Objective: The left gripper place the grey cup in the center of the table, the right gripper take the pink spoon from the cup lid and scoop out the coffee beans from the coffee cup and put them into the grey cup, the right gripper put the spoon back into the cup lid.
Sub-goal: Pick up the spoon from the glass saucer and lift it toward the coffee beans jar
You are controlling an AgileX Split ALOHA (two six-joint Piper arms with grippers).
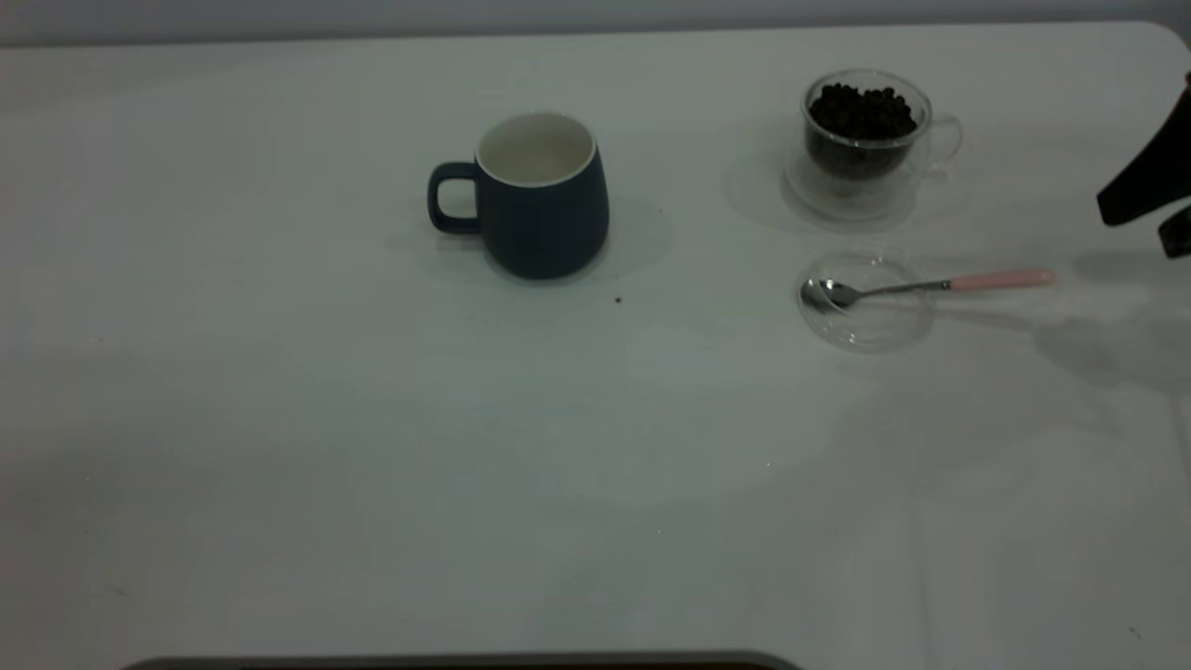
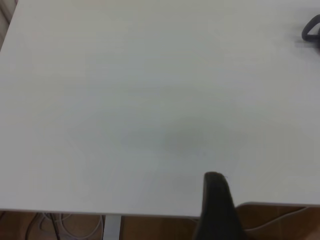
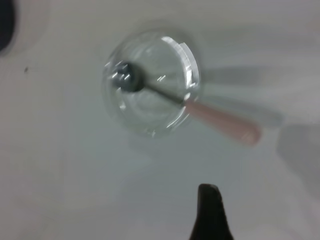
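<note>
The grey cup [image 1: 544, 200] stands upright and empty near the middle of the table [image 1: 279, 419], handle toward the left arm's side; the left wrist view catches only its handle [image 2: 311, 30]. The coffee cup [image 1: 865, 140], full of coffee beans [image 1: 861, 112], is at the far right. In front of it lies the cup lid [image 1: 865, 305] with the pink spoon [image 1: 930, 286] resting in it, bowl in the lid, handle pointing at my right gripper [image 1: 1135, 228]. That gripper hovers open at the right edge, apart from the handle. The right wrist view looks down on lid [image 3: 150, 82] and spoon [image 3: 220, 120]. The left gripper shows one fingertip [image 2: 215, 182], holding nothing, over the table edge.
A single dark speck [image 1: 618, 300] lies on the table just in front of the grey cup. A dark rounded edge [image 1: 465, 663] runs along the near side of the table. Cables [image 2: 65, 225] hang below the table edge beside the left arm.
</note>
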